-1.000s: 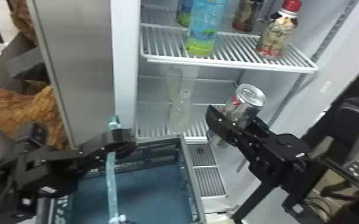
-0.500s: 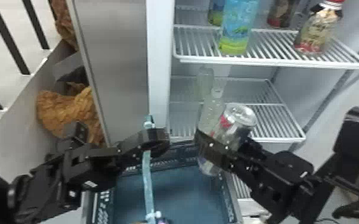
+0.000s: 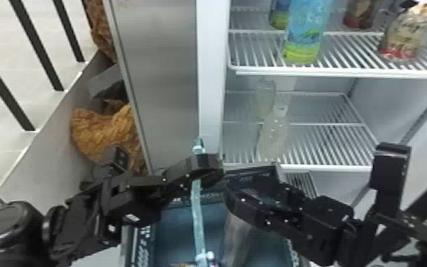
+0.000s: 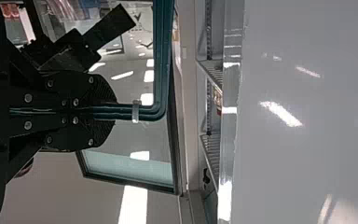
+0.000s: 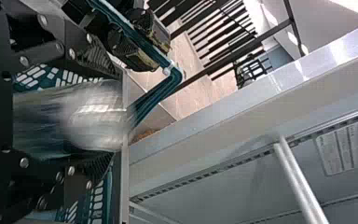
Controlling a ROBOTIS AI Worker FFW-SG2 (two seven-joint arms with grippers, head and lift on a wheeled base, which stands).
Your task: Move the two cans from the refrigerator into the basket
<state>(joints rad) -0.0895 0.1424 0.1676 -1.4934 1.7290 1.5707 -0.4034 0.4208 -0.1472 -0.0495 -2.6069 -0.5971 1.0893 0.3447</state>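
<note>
My left gripper [image 3: 207,170] is shut on the handle [image 3: 197,213] of the blue basket [image 3: 138,245]; the left wrist view shows this gripper [image 4: 114,111] clamped around the handle [image 4: 142,113]. Just right of the handle, my right gripper [image 3: 238,188] is over the basket. Below it a silver can [image 3: 236,232] shows as a blurred streak against the basket's interior. In the right wrist view the fingers of this gripper [image 5: 115,113] stand wide apart, and the smeared can [image 5: 91,116] lies between and behind them, with basket lattice [image 5: 42,79] around.
The open refrigerator's wire shelves [image 3: 315,167] are behind and right of the basket. Bottles [image 3: 303,39] stand on the upper shelf, clear ones [image 3: 273,135] on the lower. A steel panel [image 3: 166,78] rises at left, beside crumpled brown material [image 3: 103,133].
The view has swung leftward. My right gripper has moved left from the shelves to over the basket; its fingers have parted and the can has dropped lower between them. The left still grips the handle.
</note>
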